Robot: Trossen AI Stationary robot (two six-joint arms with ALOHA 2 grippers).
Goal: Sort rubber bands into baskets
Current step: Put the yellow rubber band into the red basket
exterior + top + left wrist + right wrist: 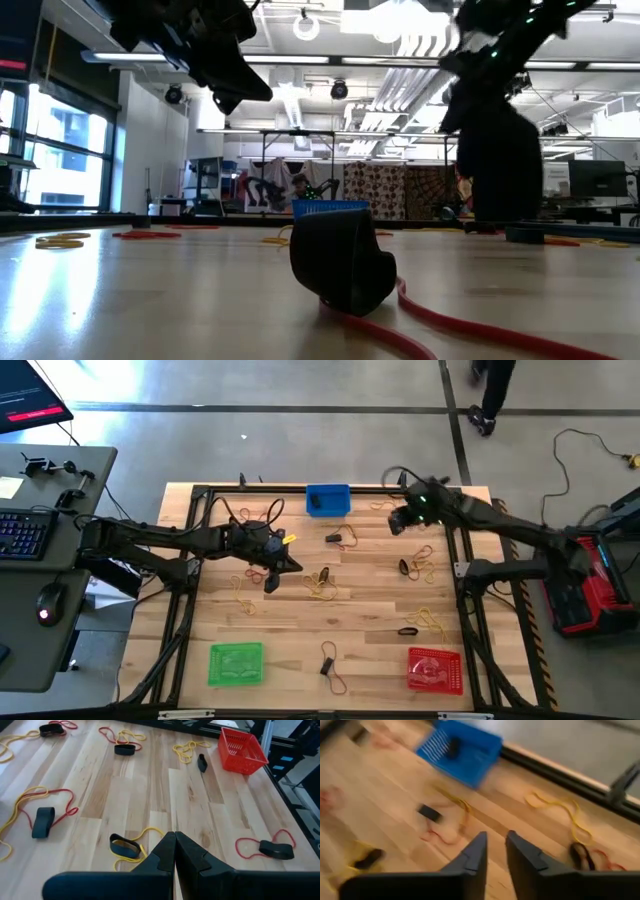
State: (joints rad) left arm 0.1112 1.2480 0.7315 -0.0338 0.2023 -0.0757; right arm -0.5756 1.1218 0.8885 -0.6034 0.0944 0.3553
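Rubber bands (322,588) lie scattered on the table (370,620) between three baskets (328,499).

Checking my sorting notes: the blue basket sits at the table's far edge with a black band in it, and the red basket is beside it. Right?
Not quite. The high view shows the red basket at the opposite edge, in a corner with the green basket along that side. The blue basket does hold a black band.

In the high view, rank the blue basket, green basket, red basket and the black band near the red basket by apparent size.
1. Green basket and red basket: look about alike, so not ranked.
2. Blue basket: slightly smaller in this view.
3. Black band: far smaller than any basket.
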